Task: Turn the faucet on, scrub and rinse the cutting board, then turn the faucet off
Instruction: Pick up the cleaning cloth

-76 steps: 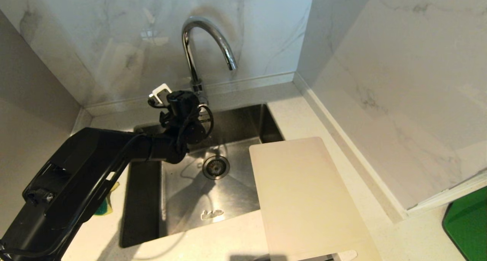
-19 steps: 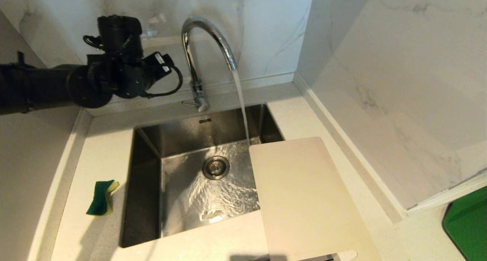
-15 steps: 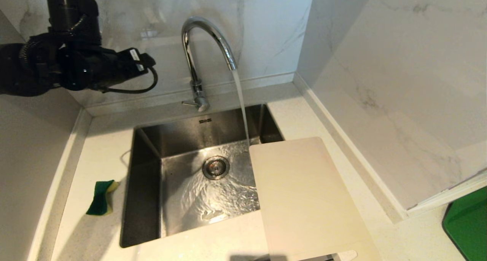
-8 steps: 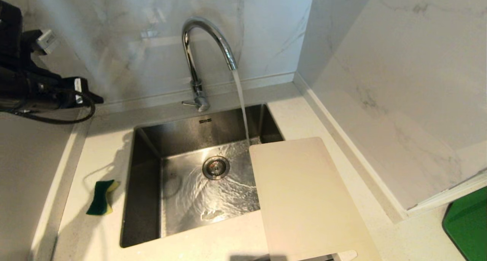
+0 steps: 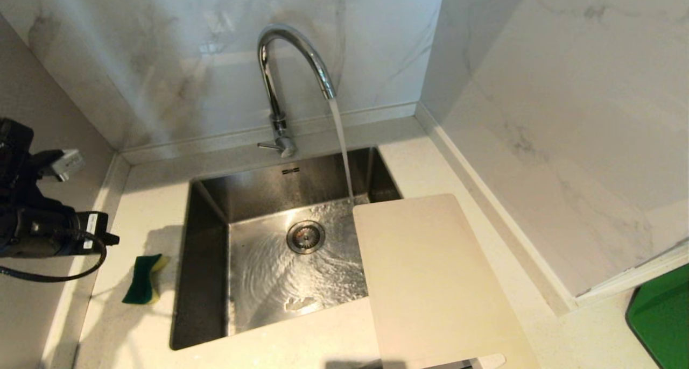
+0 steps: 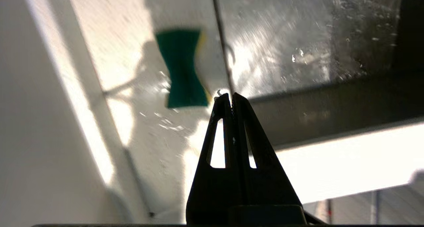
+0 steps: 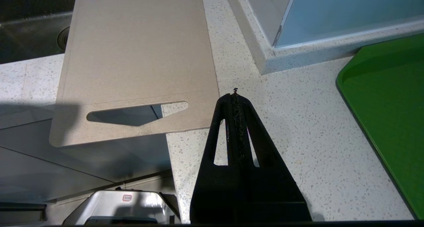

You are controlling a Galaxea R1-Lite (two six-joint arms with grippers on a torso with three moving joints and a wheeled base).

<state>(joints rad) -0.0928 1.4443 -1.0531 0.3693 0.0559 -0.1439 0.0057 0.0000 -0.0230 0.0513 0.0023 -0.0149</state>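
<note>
The chrome faucet (image 5: pixel 280 78) stands behind the sink, and water streams from its spout into the basin; its thin lever (image 5: pixel 267 145) points left. The cream cutting board (image 5: pixel 430 277) lies flat on the counter, its far left corner overhanging the sink's right edge. Its slot-handle end (image 7: pixel 139 113) juts past the counter's front edge. My left arm (image 5: pixel 37 224) hangs at the far left, above the counter. My left gripper (image 6: pixel 231 95) is shut and empty, pointing toward a green-and-yellow sponge (image 6: pixel 182 68). My right gripper (image 7: pixel 235 94) is shut and empty over the counter beside the board's handle end.
The sponge (image 5: pixel 142 278) lies on the counter left of the steel sink (image 5: pixel 207 283), whose wet floor has a round drain (image 5: pixel 305 236). Marble walls close in behind and at the right. A bright green tray (image 5: pixel 659 320) sits at the far right.
The faucet went from dry to running. My left arm left the lever, swung up and left along the wall, then sank to the left edge above the sponge.
</note>
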